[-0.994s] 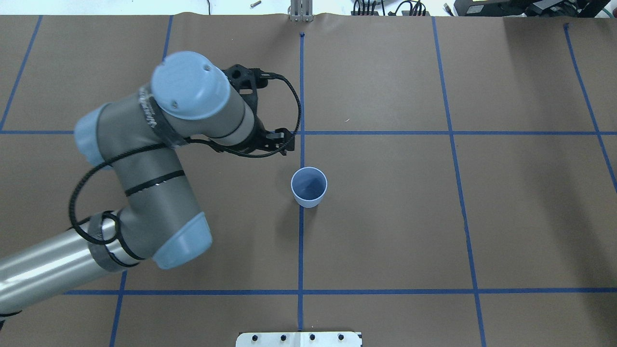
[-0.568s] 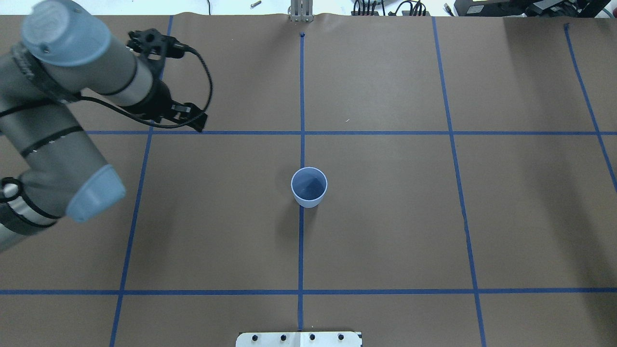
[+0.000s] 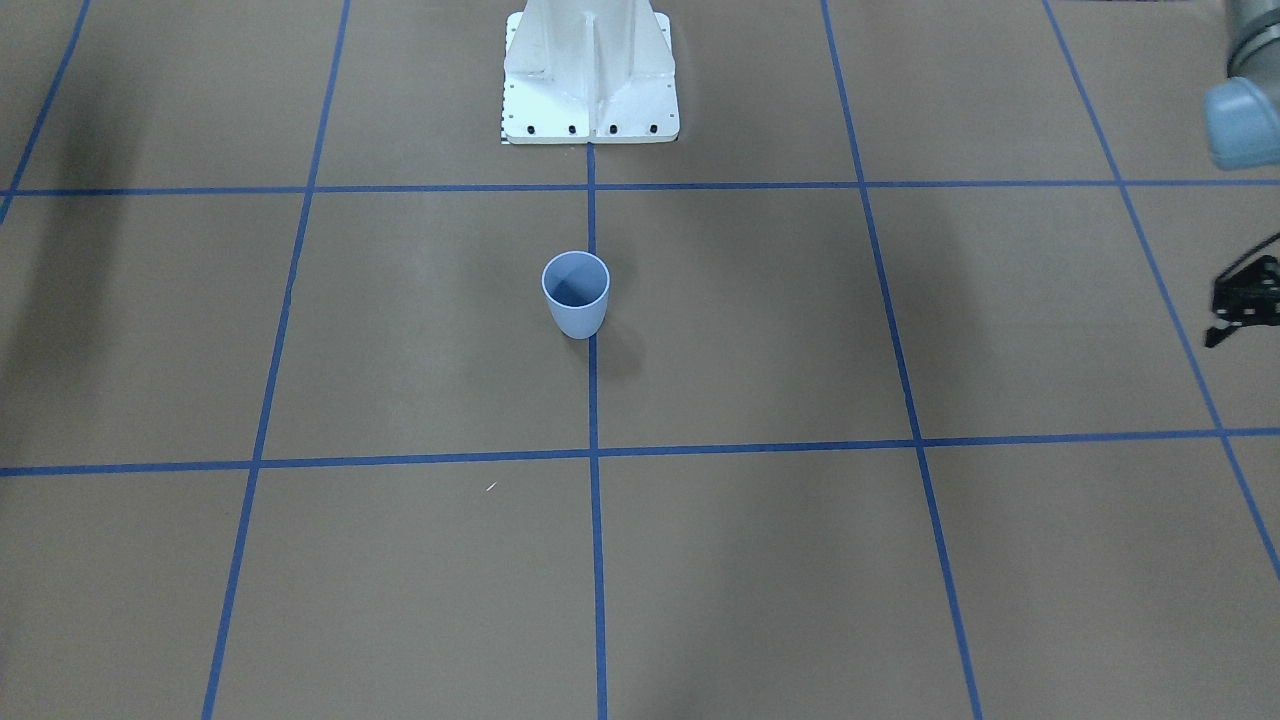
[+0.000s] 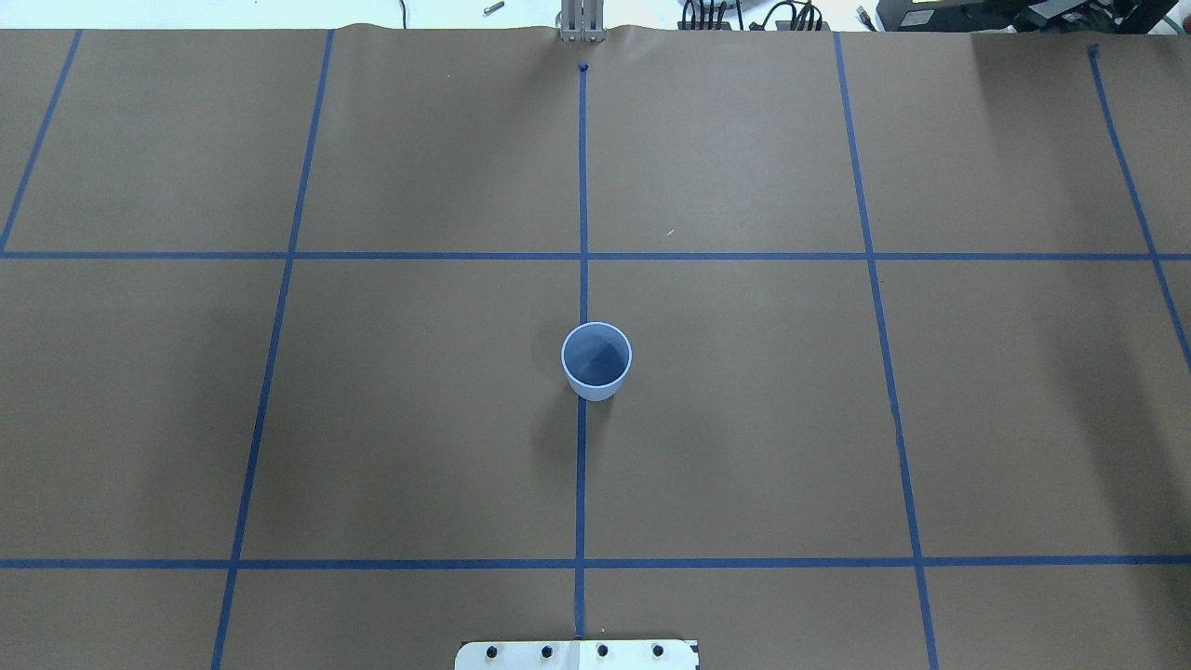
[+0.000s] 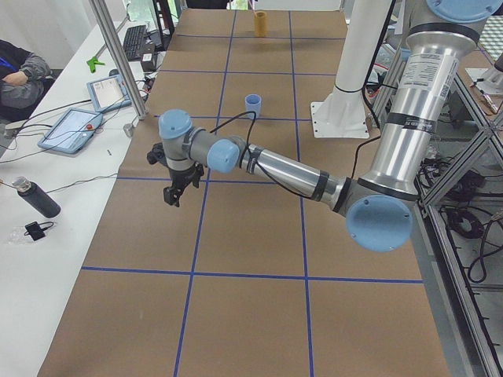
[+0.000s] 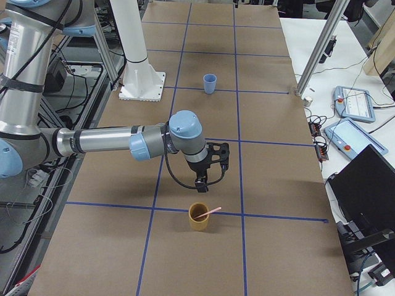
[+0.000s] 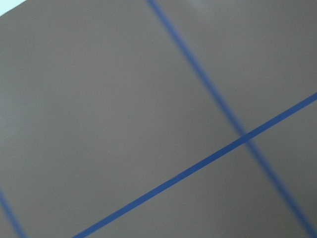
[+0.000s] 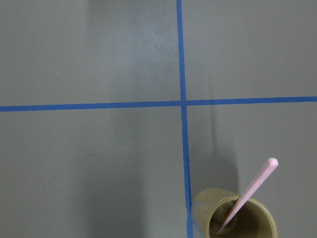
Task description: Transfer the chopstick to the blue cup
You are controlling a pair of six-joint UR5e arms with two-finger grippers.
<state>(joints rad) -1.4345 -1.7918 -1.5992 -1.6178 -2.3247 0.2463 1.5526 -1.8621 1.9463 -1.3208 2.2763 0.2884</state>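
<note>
The left gripper (image 5: 171,198) is seen over bare table, well apart from the blue cup (image 4: 596,361), while the chopstick (image 8: 247,194) is leaned in a tan cup (image 6: 198,217) just below the right gripper (image 6: 201,183) — both grippers are wide open.

Pale pink chopstick (image 8: 250,191) leans in a tan cup (image 8: 202,215); blue cup (image 4: 595,391) stands upright, empty.

Even bright light; blue cup (image 4: 596,361) casts soft shadow; left-wrist view blurred.
</note>
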